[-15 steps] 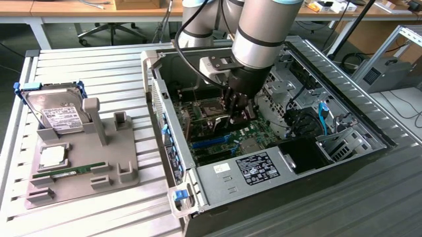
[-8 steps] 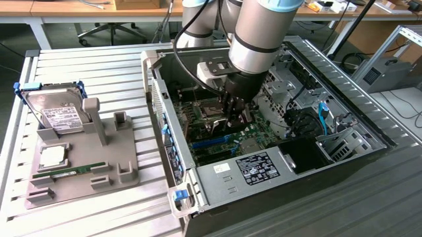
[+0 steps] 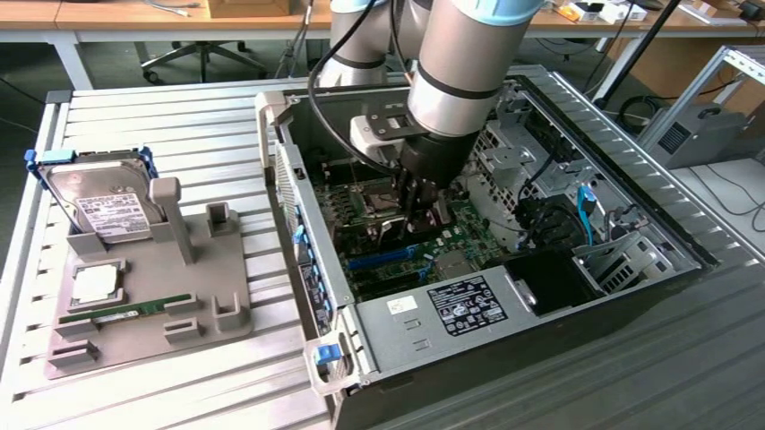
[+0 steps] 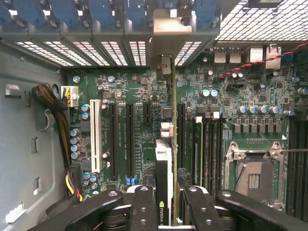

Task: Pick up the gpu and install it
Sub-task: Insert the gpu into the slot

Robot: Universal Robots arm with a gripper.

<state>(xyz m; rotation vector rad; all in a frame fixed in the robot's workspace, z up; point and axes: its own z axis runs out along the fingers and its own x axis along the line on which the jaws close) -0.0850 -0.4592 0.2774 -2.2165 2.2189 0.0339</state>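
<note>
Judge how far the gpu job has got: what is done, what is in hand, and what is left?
Done: the gpu is picked up and is inside the case. In hand: the claw grips it edge-on over the motherboard, lined up along the slots. Left: seating it. I cannot tell whether its edge has reached a slot.

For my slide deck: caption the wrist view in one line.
Gripper holds the gpu edge-on over the motherboard inside the computer case.
</note>
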